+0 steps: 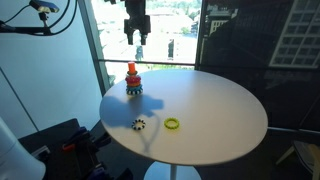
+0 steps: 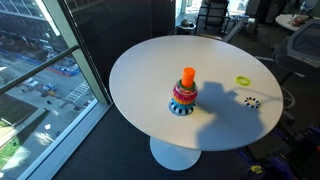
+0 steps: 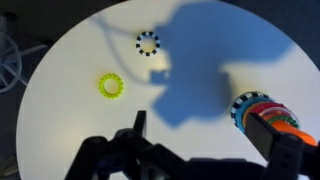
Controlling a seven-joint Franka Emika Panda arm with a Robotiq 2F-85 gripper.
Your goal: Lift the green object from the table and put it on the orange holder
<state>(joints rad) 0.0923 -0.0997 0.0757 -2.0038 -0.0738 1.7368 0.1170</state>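
I'm getting both exterior views facing white table (image 1: 220,115) from different sides, mid-distance. Wrist camera looking straight down past gripper (image 3: 140,135), high above tabletop. All three sharing orange holder (image 2: 187,78).

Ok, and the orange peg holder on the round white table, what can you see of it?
The orange peg holder looks like plastic: a short upright peg with a stack of coloured rings, pink, teal and blue among them, around its foot. It stands on the round white table, near the window-side edge in an exterior view. Only the table and rings touch it; the black gripper, open, hangs high above, well apart.
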